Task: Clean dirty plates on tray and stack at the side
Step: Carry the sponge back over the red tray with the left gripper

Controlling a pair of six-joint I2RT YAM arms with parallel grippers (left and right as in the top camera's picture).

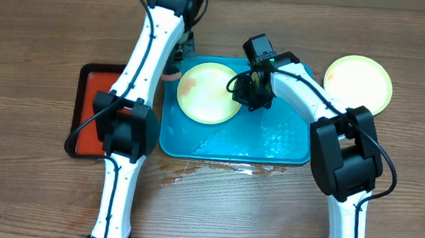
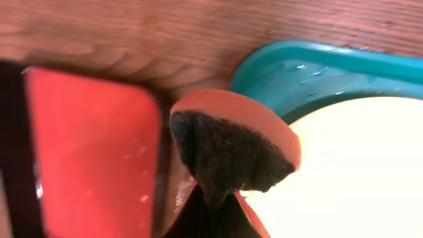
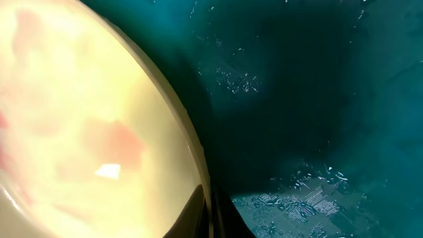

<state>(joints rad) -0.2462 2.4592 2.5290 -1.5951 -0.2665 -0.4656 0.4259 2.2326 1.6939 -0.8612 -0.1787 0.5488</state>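
Note:
A pale yellow-green plate (image 1: 208,93) with orange-red smears lies on the left half of the wet turquoise tray (image 1: 272,140). My right gripper (image 1: 244,87) is shut on that plate's right rim; in the right wrist view its fingers (image 3: 208,211) pinch the rim of the plate (image 3: 79,119) above the tray floor (image 3: 317,99). My left gripper (image 2: 221,211) is shut on an orange sponge with a dark scrub face (image 2: 231,145), held at the tray's far left corner (image 2: 297,66) beside the plate (image 2: 357,172). A second yellow-green plate (image 1: 358,82) sits on the table to the right of the tray.
A red black-rimmed tray (image 1: 88,108) lies left of the turquoise tray and also shows in the left wrist view (image 2: 92,145). Water is spilled on the wooden table (image 1: 216,169) in front of the tray.

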